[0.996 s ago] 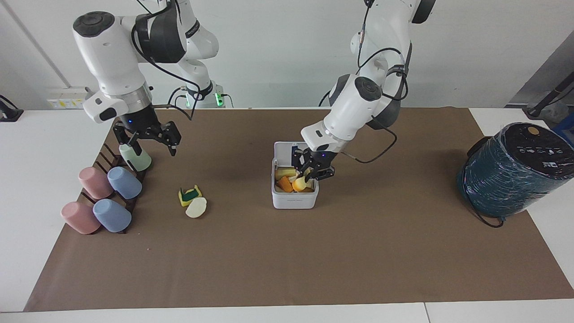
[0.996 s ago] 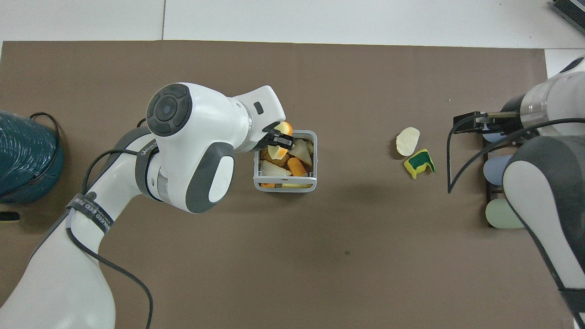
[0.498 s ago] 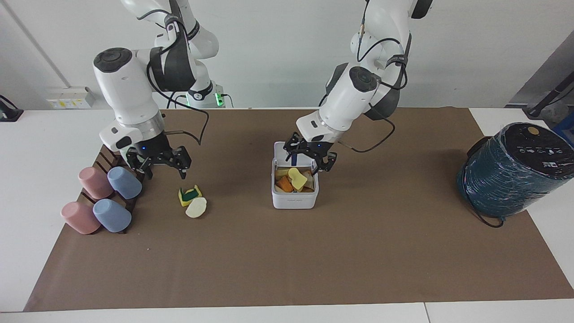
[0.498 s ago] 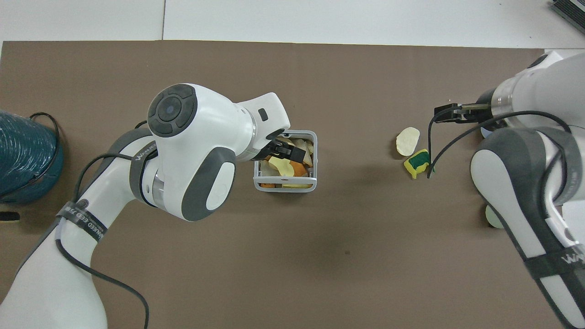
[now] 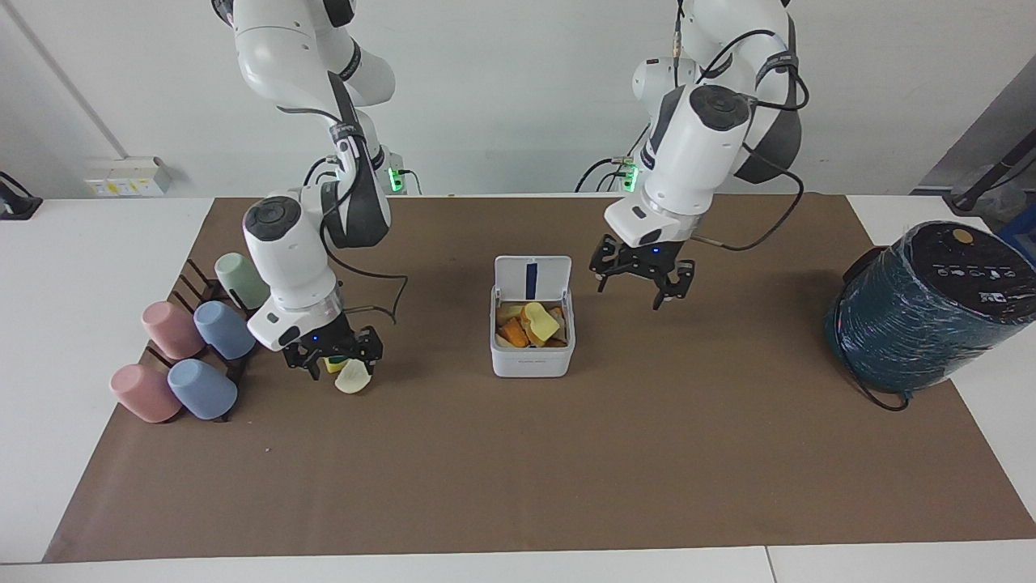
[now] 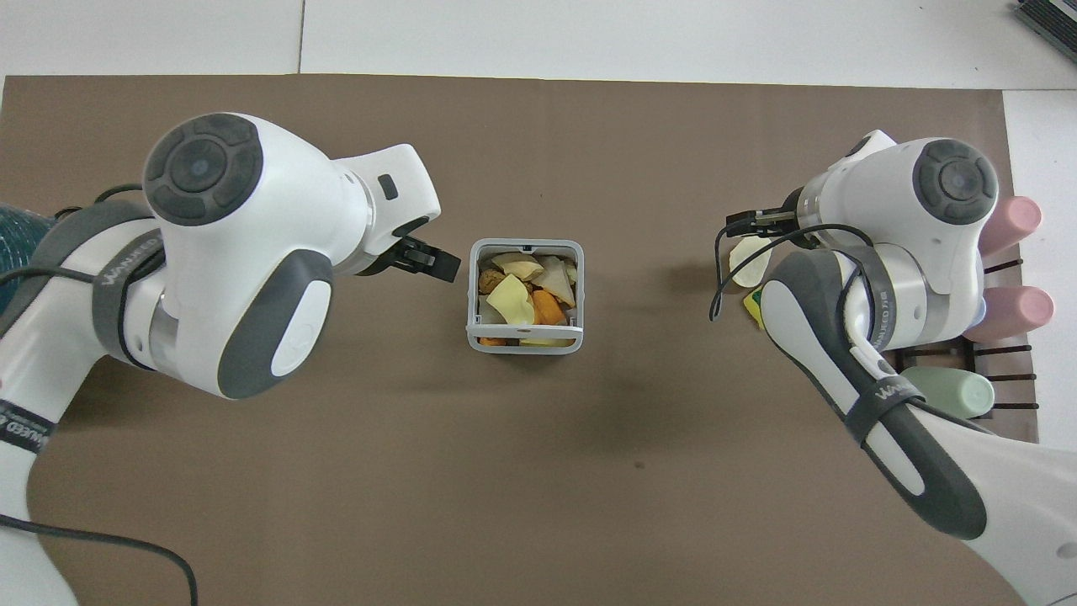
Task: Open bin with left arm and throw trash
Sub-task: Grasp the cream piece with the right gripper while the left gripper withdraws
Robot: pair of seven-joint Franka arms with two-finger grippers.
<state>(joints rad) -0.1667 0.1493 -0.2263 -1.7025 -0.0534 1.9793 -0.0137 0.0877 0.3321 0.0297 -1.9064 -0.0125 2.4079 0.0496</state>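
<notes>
The white bin (image 5: 532,356) stands mid-mat with its lid (image 5: 532,278) tipped up, blue strip showing. It also shows in the overhead view (image 6: 476,290). It holds several scraps, and a yellow wedge (image 5: 541,320) lies on top. My left gripper (image 5: 642,283) is open and empty, up in the air over the mat beside the bin, toward the left arm's end. My right gripper (image 5: 336,363) is open and low over the yellow-and-green piece (image 5: 330,365), which it mostly hides. The cream-white oval (image 5: 354,377) lies right beside it.
Pink (image 5: 170,328), blue (image 5: 222,328) and green (image 5: 240,279) cups lie on a dark rack at the right arm's end, close to the right gripper. A big teal wrapped cylinder (image 5: 931,304) stands at the left arm's end.
My left gripper let the yellow wedge go into the bin, then rose and moved away toward the left arm's end. My right gripper came from the cups down over the two scraps.
</notes>
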